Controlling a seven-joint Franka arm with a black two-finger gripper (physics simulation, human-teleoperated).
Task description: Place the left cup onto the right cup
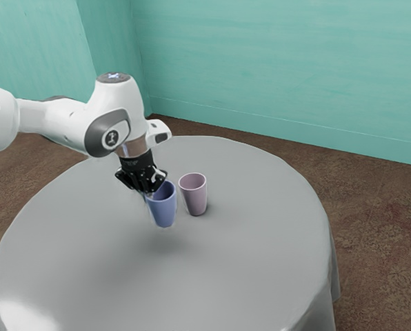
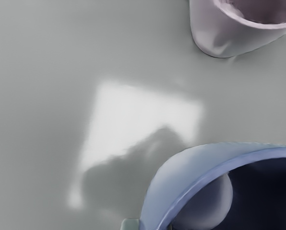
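A far side camera looks down on the whole round grey table (image 1: 261, 276) (image 2: 37, 96); the hand camera sees its top up close, perhaps tilted.

White arm (image 1: 54, 118), black gripper (image 1: 152, 189)

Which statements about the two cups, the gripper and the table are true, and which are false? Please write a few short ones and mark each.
1. The gripper holds the blue cup at its rim. True.
2. The blue cup stands free, with nothing touching it. False: the gripper grips it, and it hangs slightly tilted.
3. The pink cup stands upright on the table. True.
4. The blue cup is already stacked on the pink cup. False: they are side by side, with a gap between them.
5. The pink cup is on the exterior view's left of the blue cup. False: it is on the right.
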